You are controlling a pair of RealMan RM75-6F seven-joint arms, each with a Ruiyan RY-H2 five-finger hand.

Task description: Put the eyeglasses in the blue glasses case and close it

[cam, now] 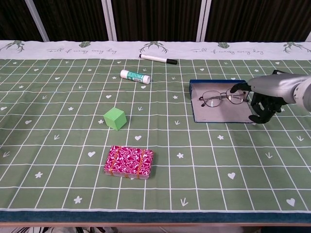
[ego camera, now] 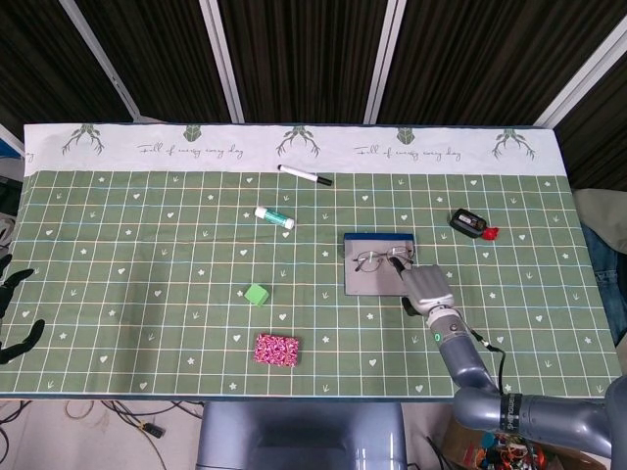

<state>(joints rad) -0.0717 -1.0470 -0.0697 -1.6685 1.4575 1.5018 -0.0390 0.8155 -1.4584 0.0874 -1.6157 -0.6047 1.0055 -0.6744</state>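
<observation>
The blue glasses case (ego camera: 370, 283) (cam: 224, 114) lies open and flat right of the table's middle, showing its grey lining and a blue wall at the far side. The thin-framed eyeglasses (ego camera: 380, 258) (cam: 221, 97) lie folded inside it, toward the far half. My right hand (ego camera: 427, 287) (cam: 266, 93) sits at the case's right near corner, holding nothing. One fingertip (cam: 237, 88) reaches the right end of the glasses and the other fingers hang down beside the case edge. My left hand (ego camera: 14, 282) shows only as dark spread fingers at the far left edge.
A green cube (ego camera: 257, 294) (cam: 115, 118) and a pink patterned box (ego camera: 276, 350) (cam: 129, 162) sit left of the case. A glue stick (ego camera: 274, 218) (cam: 135, 76) and a black marker (ego camera: 305, 175) (cam: 158, 59) lie farther back. A small black and red item (ego camera: 468, 224) lies to the case's far right.
</observation>
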